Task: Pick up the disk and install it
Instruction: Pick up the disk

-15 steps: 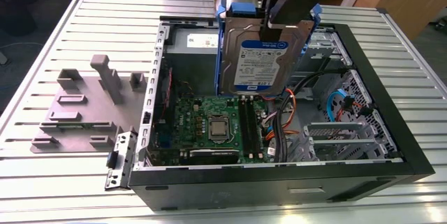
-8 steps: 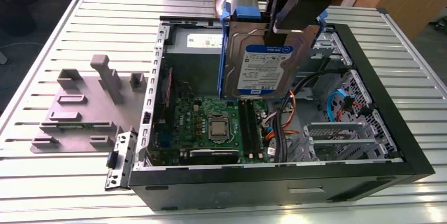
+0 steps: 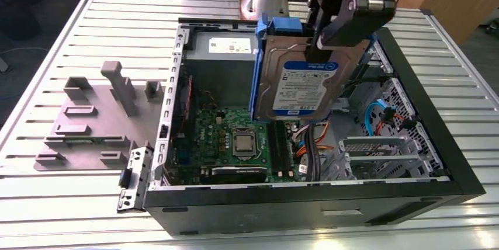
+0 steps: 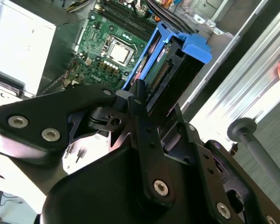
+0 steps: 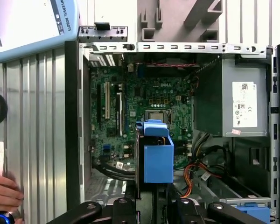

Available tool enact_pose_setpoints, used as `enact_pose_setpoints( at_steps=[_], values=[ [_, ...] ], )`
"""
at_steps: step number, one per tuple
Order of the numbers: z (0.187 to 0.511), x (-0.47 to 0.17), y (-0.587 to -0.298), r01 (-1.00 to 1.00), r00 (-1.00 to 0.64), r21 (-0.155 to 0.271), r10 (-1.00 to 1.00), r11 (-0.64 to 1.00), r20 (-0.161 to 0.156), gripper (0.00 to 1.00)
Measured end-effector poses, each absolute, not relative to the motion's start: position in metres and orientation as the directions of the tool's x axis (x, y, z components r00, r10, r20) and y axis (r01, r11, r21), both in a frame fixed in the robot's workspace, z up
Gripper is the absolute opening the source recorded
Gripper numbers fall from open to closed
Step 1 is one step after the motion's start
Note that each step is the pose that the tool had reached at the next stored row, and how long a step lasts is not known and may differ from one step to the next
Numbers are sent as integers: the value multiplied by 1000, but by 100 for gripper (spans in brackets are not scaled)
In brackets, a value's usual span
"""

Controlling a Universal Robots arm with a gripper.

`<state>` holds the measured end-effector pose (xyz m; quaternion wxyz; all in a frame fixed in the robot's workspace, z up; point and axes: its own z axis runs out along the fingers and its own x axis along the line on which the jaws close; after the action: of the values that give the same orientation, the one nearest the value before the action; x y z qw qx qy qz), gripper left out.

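Note:
The disk [image 3: 300, 83] is a silver-grey hard drive with a blue-and-white label in a blue carrier frame. It hangs upright above the middle of the open computer case [image 3: 312, 197]. My gripper [image 3: 329, 41] is shut on its upper end, the black fingers [image 4: 139, 95] clamping it from both sides. In both wrist views the disk [image 4: 177, 56] points down toward the motherboard [image 5: 149, 102], with its blue carrier [image 5: 157, 158] just beyond the gripper's fingers. The disk touches nothing in the case.
A grey power supply box [image 3: 222, 51] with a white sticker sits at the case's far end. A metal drive bay [image 3: 374, 150] and cables lie at the exterior view's right. A grey fixture plate [image 3: 93, 121] lies beside the case. A person's hand [image 5: 2, 196] rests nearby.

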<state>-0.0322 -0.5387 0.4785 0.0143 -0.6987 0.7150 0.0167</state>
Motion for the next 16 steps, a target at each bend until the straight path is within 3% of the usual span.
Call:
enact_pose_setpoints(
  at_steps=[16],
  values=[
    [478, -17, -574, -1000, -23, 4, -999, 23, -44, 35]
  ],
)
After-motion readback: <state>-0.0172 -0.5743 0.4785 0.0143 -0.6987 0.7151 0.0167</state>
